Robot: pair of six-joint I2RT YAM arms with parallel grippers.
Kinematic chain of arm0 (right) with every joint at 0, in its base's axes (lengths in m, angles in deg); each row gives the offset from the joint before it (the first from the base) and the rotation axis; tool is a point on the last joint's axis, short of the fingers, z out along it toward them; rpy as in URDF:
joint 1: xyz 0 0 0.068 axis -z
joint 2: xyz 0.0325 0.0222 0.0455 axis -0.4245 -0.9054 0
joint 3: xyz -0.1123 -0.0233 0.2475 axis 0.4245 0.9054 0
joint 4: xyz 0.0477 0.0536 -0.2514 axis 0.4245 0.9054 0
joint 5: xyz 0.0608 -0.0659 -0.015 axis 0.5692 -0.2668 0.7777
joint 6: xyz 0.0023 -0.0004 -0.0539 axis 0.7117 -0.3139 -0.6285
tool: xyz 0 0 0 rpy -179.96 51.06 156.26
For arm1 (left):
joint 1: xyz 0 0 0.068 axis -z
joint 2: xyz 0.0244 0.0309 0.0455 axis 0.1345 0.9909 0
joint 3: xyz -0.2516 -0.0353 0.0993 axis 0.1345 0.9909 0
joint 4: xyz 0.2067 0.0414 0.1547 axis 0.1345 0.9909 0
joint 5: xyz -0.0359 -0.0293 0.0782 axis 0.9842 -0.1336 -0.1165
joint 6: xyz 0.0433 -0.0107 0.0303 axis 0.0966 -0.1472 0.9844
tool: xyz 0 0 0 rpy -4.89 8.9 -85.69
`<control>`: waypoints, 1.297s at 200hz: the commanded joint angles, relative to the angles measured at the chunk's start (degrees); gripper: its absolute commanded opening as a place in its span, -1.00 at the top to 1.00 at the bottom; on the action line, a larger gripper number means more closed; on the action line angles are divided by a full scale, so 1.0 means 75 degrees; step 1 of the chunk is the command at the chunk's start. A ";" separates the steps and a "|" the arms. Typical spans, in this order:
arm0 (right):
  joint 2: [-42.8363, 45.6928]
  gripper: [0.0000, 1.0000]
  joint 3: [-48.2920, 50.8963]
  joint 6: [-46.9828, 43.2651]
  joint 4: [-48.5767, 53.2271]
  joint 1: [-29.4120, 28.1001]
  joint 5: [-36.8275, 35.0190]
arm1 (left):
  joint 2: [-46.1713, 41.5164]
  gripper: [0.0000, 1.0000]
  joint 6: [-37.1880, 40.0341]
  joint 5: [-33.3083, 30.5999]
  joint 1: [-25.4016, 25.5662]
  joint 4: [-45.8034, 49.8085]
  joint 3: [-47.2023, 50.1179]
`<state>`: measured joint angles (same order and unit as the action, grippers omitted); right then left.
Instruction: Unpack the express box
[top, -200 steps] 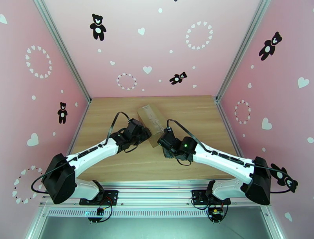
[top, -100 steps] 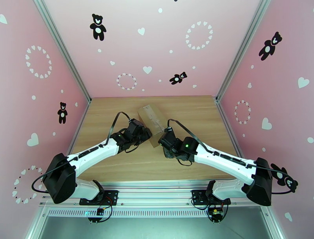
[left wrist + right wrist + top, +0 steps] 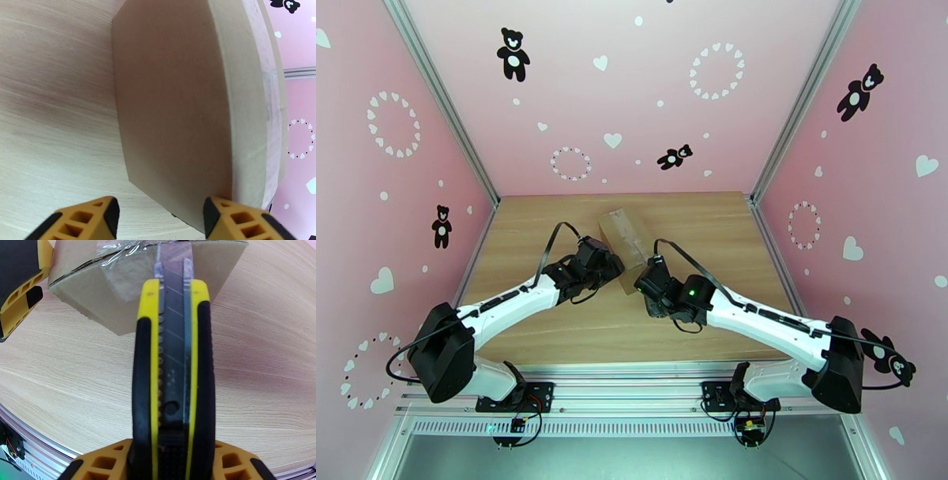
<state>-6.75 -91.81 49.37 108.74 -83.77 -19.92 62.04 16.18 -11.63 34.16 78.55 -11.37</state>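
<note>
right gripper (image 3: pixel 170 463) clamps a yellow-black utility knife (image 3: pixel 172 370), its blade reaching ahead to the taped end of the express box (image 3: pixel 114 299) on the wooden table (image 3: pixel 260 358). left gripper (image 3: pixel 158 217) stands wide (one finger meets the box's edge), box side just ahead.

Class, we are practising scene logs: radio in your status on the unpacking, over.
Status: left gripper open, against express box side. Right gripper shut on utility knife, blade at taped end. Flaps closed, tape on.
</note>
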 commanded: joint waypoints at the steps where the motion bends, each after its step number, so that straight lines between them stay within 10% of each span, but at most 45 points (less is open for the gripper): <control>1: -0.0219 1.00 -0.0508 -0.1624 -0.1669 -0.0740 0.2215 | 0.0407 -0.26 -0.0006 0.0850 0.0551 -0.0975 -0.0295; 259: -0.0484 1.00 -0.0828 -0.1661 -0.1104 -0.1121 0.1587 | 0.0575 -0.26 0.0036 0.0448 0.0778 -0.0687 -0.0637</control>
<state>-9.53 -94.06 49.77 111.49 -84.56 -22.37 64.11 15.33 -15.01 35.25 79.82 -13.91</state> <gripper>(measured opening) 0.400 0.627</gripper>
